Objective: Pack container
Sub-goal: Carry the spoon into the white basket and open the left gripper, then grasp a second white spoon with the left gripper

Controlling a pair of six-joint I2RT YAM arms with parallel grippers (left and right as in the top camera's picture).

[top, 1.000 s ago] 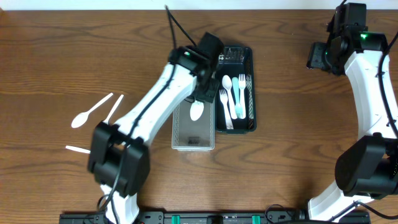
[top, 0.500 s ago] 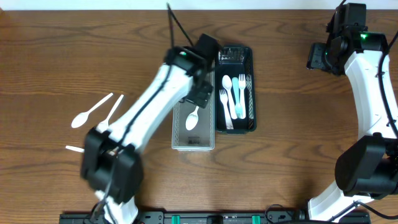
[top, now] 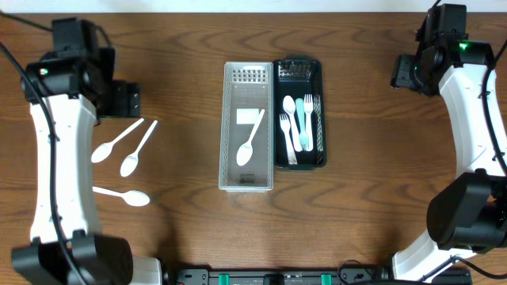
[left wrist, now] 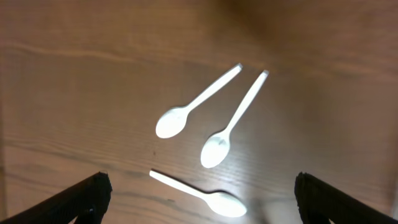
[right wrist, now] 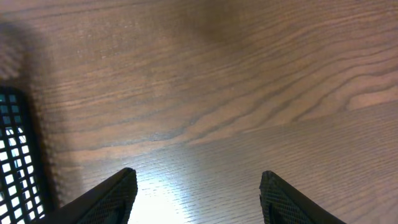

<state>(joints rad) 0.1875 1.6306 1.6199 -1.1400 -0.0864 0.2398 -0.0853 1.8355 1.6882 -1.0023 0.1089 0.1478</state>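
Note:
A white mesh basket [top: 248, 172] stands mid-table with one white spoon [top: 249, 142] lying in it. Beside it on the right, a dark tray [top: 322, 111] holds white and pale blue forks and spoons [top: 299, 125]. Three loose white spoons lie on the wood at the left [top: 115, 141], [top: 137, 149], [top: 123, 195]. My left gripper [top: 120, 99] hovers over them, open and empty. The left wrist view shows the same three spoons [left wrist: 193, 106], [left wrist: 233, 124], [left wrist: 205, 194] between the spread left gripper [left wrist: 202, 190]. My right gripper [top: 402, 73] hangs open and empty at the far right.
In the right wrist view the right gripper [right wrist: 199, 183] hangs over bare wood, with the dark tray's mesh corner [right wrist: 11, 155] at the left edge. The table's far edge runs close behind both arms.
My left arm swung from above the white basket back to the table's left side. It let go of the white spoon, which now lies in the basket, and its jaws opened wide.

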